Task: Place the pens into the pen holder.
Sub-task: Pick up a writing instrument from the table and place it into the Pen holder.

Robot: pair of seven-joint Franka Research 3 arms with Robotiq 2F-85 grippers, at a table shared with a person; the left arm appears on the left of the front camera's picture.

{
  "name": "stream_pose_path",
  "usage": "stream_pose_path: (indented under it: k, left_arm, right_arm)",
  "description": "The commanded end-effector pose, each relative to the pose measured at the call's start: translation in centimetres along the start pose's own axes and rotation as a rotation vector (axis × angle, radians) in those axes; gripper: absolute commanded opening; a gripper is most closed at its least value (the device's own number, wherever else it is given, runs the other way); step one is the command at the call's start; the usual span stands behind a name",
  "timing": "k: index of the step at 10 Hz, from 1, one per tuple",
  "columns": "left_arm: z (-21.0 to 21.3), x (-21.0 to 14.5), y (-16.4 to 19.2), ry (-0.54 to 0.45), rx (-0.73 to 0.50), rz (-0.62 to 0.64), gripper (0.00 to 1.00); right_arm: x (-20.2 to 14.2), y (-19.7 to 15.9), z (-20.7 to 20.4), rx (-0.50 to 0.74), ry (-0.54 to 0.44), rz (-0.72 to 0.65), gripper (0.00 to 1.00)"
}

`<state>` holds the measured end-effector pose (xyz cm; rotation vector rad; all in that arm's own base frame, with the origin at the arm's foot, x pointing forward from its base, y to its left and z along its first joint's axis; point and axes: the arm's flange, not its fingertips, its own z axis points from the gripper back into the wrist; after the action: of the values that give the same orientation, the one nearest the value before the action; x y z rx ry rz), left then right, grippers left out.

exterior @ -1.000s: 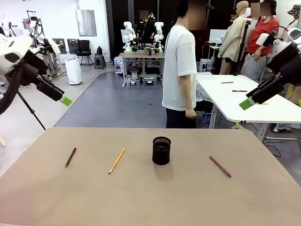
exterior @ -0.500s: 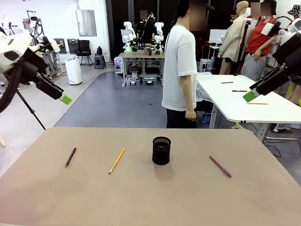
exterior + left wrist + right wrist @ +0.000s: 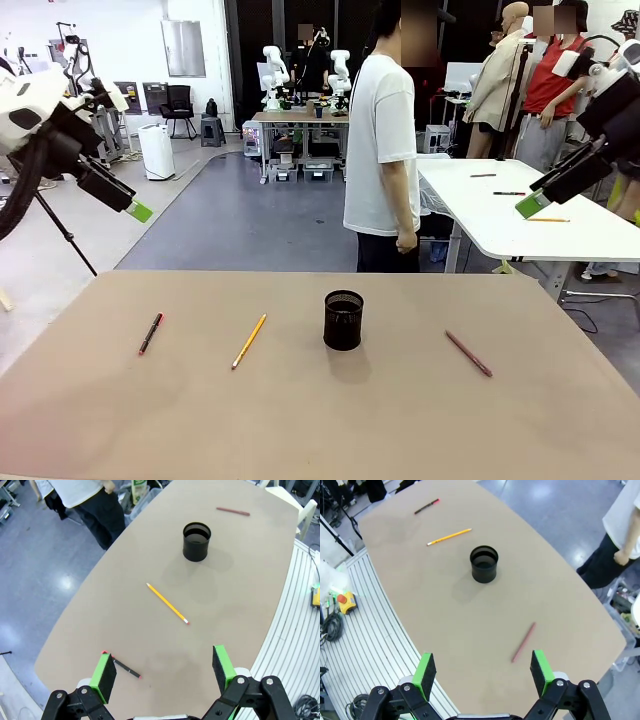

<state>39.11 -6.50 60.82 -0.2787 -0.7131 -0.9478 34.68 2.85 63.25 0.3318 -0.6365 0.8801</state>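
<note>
The black mesh pen holder (image 3: pixel 343 320) stands upright mid-table, also seen as the holder (image 3: pixel 196 541) and the holder (image 3: pixel 484 564). Three pens lie flat around it: the dark pen with a pink-red end (image 3: pixel 151 333) at the left, the yellow-orange pen (image 3: pixel 249 341) beside it, the maroon pen (image 3: pixel 468 353) at the right. Both arms hang high above the table. My left gripper (image 3: pixel 162 670) is open over the dark pen (image 3: pixel 125 668) and the yellow pen (image 3: pixel 167 603). My right gripper (image 3: pixel 483 672) is open above the maroon pen (image 3: pixel 523 642). The left gripper's pad (image 3: pixel 139 211) and the right gripper's pad (image 3: pixel 529 205) show green.
A person in a white shirt (image 3: pixel 382 150) stands just beyond the table's far edge (image 3: pixel 330 273), side-on. A white table (image 3: pixel 520 215) with pens stands at the back right. Wide bare tabletop (image 3: pixel 330 420) lies in front of the holder.
The right arm rose and swung toward the right edge of the view in the first half second, then held. The left arm shifted slightly. Pens and holder stayed put.
</note>
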Motion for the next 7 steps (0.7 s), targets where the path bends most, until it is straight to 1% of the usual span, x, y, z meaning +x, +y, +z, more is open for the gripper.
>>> stream_pose_path:
  k: [1,7]
  left_arm:
    - [0.08,-0.08,0.08,-0.003,-0.002,0.002,1.0]
    - [0.08,-0.08,0.08,-0.003,-0.002,0.002,1.0]
  right_arm:
    - [-0.03,0.04,0.15,0.009,-0.011,-0.001,1.0]
    - [-0.03,0.04,0.15,0.009,-0.011,-0.001,1.0]
